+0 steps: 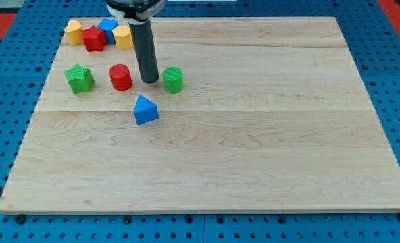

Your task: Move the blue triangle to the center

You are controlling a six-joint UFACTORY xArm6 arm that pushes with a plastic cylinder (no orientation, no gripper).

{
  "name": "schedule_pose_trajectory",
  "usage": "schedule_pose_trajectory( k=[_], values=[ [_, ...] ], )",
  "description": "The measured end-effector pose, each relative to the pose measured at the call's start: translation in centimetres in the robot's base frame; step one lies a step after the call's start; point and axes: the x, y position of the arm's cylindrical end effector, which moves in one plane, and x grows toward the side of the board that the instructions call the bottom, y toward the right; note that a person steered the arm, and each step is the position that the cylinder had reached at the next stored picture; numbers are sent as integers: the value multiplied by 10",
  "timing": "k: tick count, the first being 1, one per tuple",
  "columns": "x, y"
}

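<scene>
The blue triangle [145, 110] sits on the table [254, 135], left of the middle. My tip [149, 82] is just above it in the view, not touching it, between the red cylinder [120, 77] and the green cylinder [173, 79]. There is no gripper, only a rod. A green star [80, 78] is farther left. Near the top left corner, a yellow block [73, 32], a red block [94, 38], a blue block [108, 28] and another yellow block [123, 37] huddle together.

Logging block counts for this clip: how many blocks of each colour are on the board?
Yellow: 2 – yellow block at the far left, yellow block by the rod
Red: 2 – red star-like block, red cylinder
Blue: 2 – blue block at the back, blue triangle
Green: 2 – green star-like block, green cylinder
Total: 8
</scene>
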Motion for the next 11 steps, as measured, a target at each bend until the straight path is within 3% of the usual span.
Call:
schedule_pose_trajectory(
  k=[1, 2, 3, 4, 5, 7, 9, 11],
  values=[
    [9, 91],
    [30, 135],
    [113, 137],
    [132, 31],
    [118, -53],
    [89, -7],
    [119, 24],
    [68, 24]
  ],
)
